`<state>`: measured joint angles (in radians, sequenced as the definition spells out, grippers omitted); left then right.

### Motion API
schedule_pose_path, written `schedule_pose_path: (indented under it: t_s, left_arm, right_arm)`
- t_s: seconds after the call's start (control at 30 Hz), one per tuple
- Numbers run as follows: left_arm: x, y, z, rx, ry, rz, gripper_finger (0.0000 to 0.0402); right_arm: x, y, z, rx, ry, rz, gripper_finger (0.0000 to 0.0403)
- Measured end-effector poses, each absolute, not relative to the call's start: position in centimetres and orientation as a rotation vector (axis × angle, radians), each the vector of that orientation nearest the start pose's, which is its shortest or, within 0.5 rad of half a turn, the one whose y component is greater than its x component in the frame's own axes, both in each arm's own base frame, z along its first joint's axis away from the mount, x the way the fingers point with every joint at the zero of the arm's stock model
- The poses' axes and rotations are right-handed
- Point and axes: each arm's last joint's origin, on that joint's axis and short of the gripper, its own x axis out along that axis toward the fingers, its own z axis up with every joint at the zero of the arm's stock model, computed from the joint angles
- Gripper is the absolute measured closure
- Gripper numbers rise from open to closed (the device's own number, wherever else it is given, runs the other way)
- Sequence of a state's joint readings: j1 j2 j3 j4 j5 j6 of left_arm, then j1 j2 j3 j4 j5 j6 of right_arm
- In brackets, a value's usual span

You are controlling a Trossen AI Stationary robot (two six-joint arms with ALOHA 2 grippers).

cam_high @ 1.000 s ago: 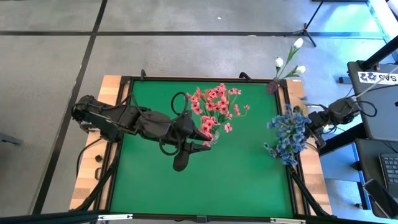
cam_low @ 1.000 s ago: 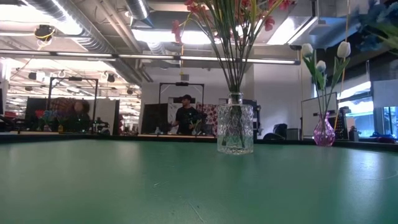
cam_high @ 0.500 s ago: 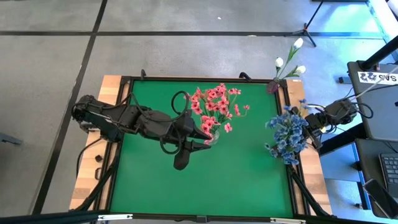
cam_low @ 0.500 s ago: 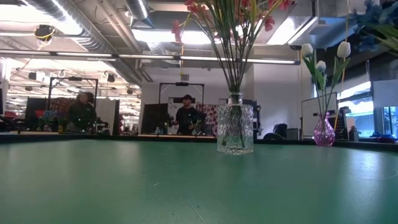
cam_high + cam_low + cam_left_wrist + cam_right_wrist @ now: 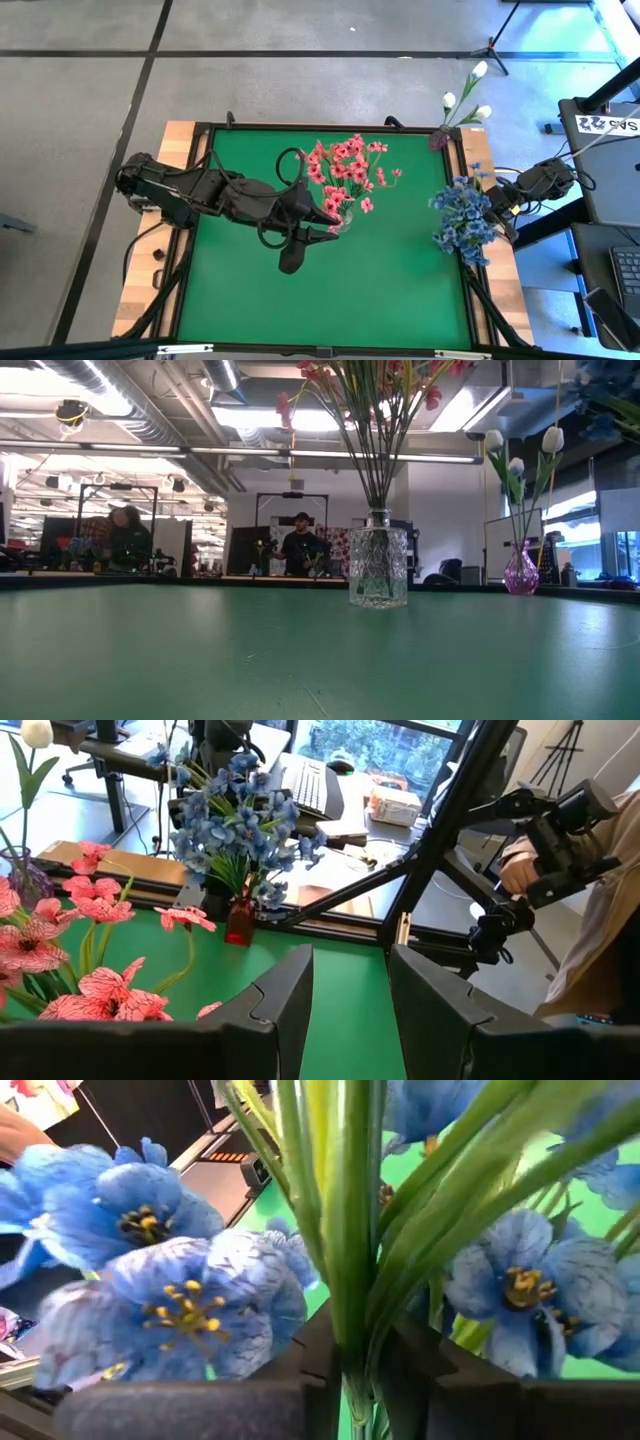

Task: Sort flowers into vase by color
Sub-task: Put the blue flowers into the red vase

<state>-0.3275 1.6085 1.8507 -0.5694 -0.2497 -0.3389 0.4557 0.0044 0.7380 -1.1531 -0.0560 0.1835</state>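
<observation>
Pink flowers [image 5: 345, 170] stand with their stems in a clear glass vase [image 5: 378, 565] at mid-table. My left gripper [image 5: 333, 222] hangs open and empty beside that bunch, at bloom height; its fingers show apart in the left wrist view [image 5: 350, 1010]. Blue flowers [image 5: 462, 222] stand at the table's right edge, their stems reaching into a small red vase [image 5: 238, 920]. My right gripper [image 5: 355, 1380] is shut on their stems. White buds [image 5: 465, 100] stand in a purple vase [image 5: 520, 573] at the far right corner. My right gripper pinches several green stems of the blue flowers [image 5: 345, 1335] between its two fingers, below the blooms. The fingers come roughly level from the table's right side and lie across the stems. The stems stand upright, the blooms spreading above the fingers.
Bare green tabletop [image 5: 380, 290] lies on the near side of the vases. The table's wooden edge and a desk with a keyboard [image 5: 625, 275] lie beyond the right arm. People stand in the room far behind the table [image 5: 300, 545].
The blue bunch has swayed a little in my right gripper's hold, and its blooms sit slightly closer together. A person in the room behind has walked a short way. My left gripper and the pink flowers have kept still.
</observation>
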Motion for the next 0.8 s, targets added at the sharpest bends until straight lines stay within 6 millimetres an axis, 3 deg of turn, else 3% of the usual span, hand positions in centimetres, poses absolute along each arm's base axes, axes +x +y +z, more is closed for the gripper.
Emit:
schedule_pose_path:
  t_s: [0.27,0.43,0.6,0.8]
  left_arm:
    - [32.7,-10.6,45.4,-0.242,0.324,-0.031,0.0271]
    - [32.7,-10.7,45.3,-0.241,0.325,-0.032,0.0271]
    - [32.7,-10.6,45.2,-0.237,0.339,-0.028,0.0271]
    - [32.7,-10.6,45.2,-0.236,0.344,-0.028,0.0271]
  right_arm:
    - [-1.6,-0.6,27.5,0.095,0.481,0.459,0.0289]
    - [-2.7,-1.2,28.9,0.087,0.5,0.443,0.0257]
    - [-3.1,-1.4,30.1,0.085,0.504,0.436,0.0243]
    - [-2.6,-1.1,31.2,0.111,0.394,0.456,0.0241]
